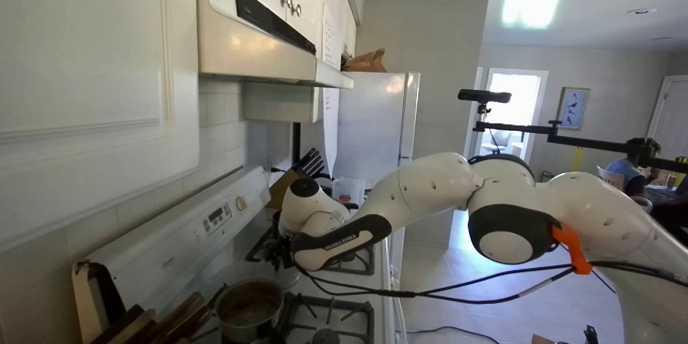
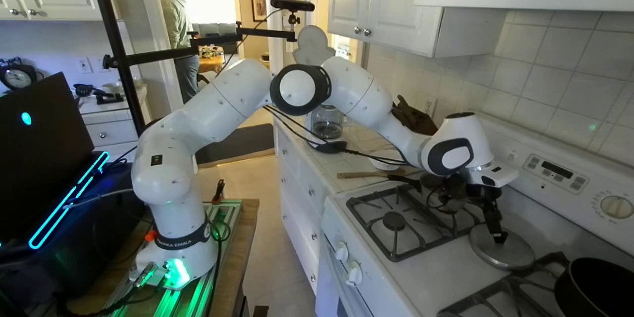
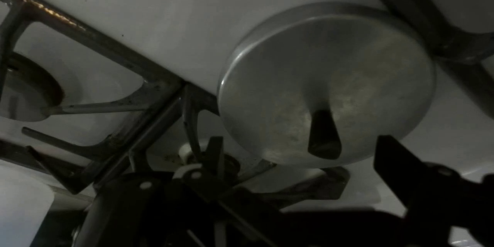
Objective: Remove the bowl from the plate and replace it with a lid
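In an exterior view, a range hood [image 1: 258, 54] juts from the upper left, a brown bag [image 1: 367, 61] sits atop the fridge [image 1: 368, 123] above centre, and a framed bird picture [image 1: 573, 108] hangs at right. In an exterior view, a clock [image 2: 18, 78] and a laptop [image 2: 44, 153] stand at left, a dark pot [image 2: 597, 285] at lower right. Burner grates [image 3: 101, 44] cross the wrist view's left half.

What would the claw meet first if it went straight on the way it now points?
Probably the lid: in the wrist view its dark knob shows between the fingers of the open claw, though depth is unclear.
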Robot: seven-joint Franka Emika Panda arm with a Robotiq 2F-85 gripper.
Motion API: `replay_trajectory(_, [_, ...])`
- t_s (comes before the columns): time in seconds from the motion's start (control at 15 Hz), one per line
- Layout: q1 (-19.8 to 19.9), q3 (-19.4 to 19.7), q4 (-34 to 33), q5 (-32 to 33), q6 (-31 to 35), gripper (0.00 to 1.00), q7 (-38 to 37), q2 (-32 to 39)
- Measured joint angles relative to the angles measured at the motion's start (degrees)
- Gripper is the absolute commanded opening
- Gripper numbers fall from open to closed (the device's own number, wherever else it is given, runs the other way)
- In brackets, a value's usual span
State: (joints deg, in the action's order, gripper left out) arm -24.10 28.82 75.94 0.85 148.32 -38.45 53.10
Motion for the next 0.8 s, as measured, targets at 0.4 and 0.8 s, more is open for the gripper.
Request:
replay_trajectory(0.4, [3.8, -4.5, -8.3, 3.6, -4.9, 1.0, -3.0, 3.5])
replay_trajectory(0.8, [6.5, -6.9, -15.3, 4.1, -8.2, 1.0, -3.8, 7.4])
